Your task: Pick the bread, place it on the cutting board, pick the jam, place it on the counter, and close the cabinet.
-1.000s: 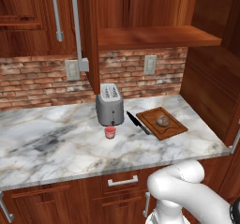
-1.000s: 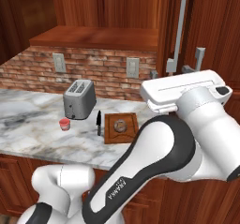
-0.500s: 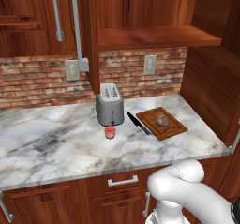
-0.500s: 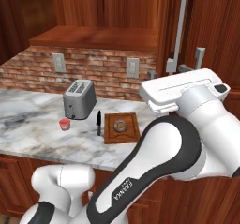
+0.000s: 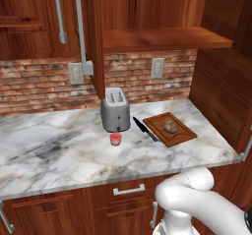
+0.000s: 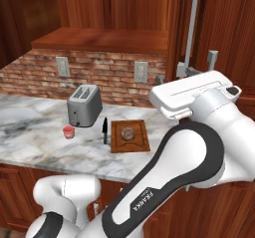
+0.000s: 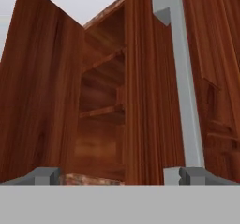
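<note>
Hand view: parted gripper fingertips are being held empty before the open cabinet door, which apparently needs pushing shut, while in the base views the bread is lying on the cutting board and the jam on the counter.

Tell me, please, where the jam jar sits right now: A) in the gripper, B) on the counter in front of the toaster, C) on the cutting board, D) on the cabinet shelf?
B: the jam jar stands on the counter just in front of the toaster; the cutting board holds the bread.
</note>
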